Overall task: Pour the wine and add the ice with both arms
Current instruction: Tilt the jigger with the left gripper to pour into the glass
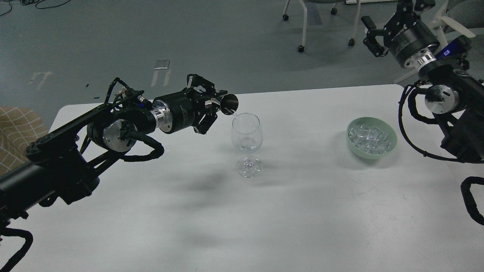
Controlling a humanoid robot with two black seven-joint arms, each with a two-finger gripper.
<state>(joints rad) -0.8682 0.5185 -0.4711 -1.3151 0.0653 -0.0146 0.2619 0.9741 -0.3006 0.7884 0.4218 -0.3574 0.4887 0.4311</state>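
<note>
A clear stemmed wine glass [246,141] stands upright near the middle of the white table [264,211]. My left gripper [215,105] is shut on a small metal measuring cup [228,104], tipped on its side with its mouth just above the glass's left rim. A thin clear stream of wine [235,114] falls from the cup's lip into the glass. A pale green bowl [372,138] at the right holds several clear ice cubes [368,135]. My right gripper [372,36] is raised far above and behind the bowl, jaws apart and empty.
Chair legs on castors [302,41] stand on the grey floor behind the table. A tan checked cushion [17,132] sits off the table's left edge. White fan-like blades [452,22] show at the top right behind my right arm.
</note>
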